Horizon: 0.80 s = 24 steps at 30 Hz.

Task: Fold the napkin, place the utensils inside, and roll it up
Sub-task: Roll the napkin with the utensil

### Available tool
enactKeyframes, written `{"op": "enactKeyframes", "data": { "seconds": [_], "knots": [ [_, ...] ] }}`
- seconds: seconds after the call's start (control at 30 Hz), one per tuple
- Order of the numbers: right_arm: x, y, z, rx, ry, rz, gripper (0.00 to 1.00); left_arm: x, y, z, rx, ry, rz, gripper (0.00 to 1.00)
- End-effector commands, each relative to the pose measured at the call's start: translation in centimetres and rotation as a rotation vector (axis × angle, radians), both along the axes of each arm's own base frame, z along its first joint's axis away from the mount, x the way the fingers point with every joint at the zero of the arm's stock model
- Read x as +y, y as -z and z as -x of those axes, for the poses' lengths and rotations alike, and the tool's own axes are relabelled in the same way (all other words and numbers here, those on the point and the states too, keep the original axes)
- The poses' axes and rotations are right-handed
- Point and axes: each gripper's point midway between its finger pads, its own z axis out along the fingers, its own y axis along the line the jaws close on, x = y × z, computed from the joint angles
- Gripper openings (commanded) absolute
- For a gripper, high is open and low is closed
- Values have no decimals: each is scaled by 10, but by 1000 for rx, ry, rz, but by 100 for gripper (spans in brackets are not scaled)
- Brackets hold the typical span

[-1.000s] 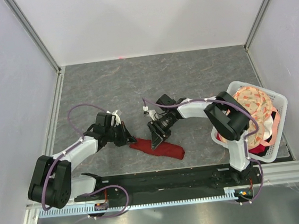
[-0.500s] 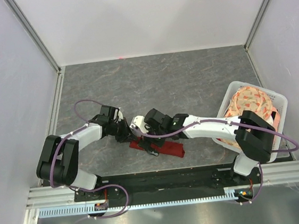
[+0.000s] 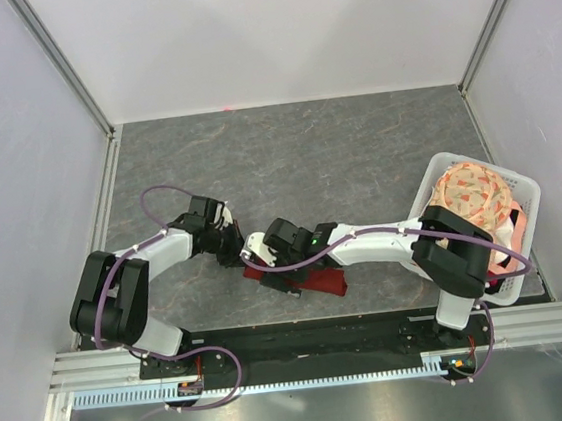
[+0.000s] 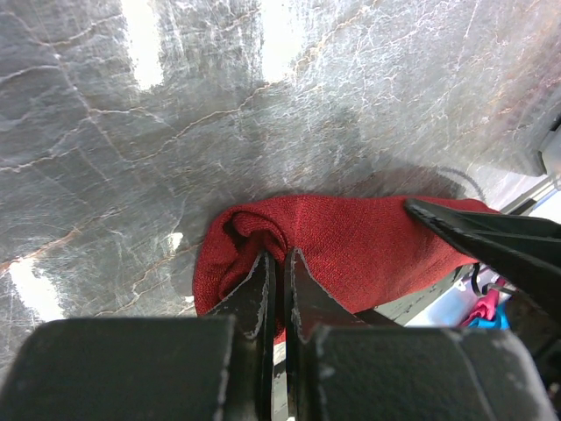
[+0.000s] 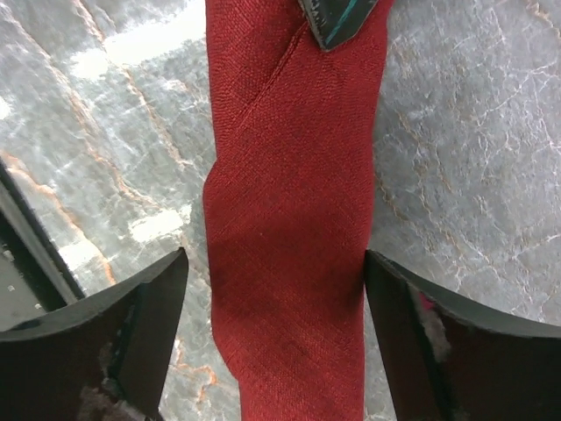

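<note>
Two tools at rolled napkin point(image 3: 327, 282), lower centre, grey marbled desk point(image 3: 355, 152). Since earlier, right tool point(image 5: 273, 281) opened wider, astride roll; left tool point(image 4: 276, 263) shut, tips on roll's end. White walls point(image 3: 272, 30).

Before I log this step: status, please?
Left gripper shut at end of burgundy napkin. Right gripper open, astride the roll. Spoon not visible. Nothing blocking.

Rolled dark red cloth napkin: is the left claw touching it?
Touching. The left wrist view shows the left gripper, shut, pressing into the end of the dark red napkin.
</note>
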Motion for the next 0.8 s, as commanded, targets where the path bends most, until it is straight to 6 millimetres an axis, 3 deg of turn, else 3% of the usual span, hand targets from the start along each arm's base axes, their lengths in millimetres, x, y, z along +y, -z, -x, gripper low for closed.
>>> {"op": "enactKeyframes", "data": {
  "seconds": [0.0,0.1,0.17,0.2,0.23,0.33,0.53,0.77],
  "knots": [
    [-1,8,-10,-49,5,30,86,-1,-8,-10,-45,35,2,2],
    [-3,16,-11,-53,-2,50,78,-2,-14,-15,-69,35,6,9],
    [-6,23,-15,-72,5,72,71,-3,-20,-18,-87,33,10,19],
    [-7,24,-16,-75,4,79,68,-2,-22,-19,-94,29,11,26],
    [-7,25,-18,-83,6,84,67,-2,-24,-20,-97,24,11,39],
    [-9,26,-22,-115,-14,93,65,3,-36,-28,-124,-3,20,61],
    [-13,23,-46,-201,-86,117,64,43,-71,-69,-222,-111,2,71],
    [-11,15,-90,-295,-189,129,70,72,-109,-95,-313,-143,1,74]
  ]
}}
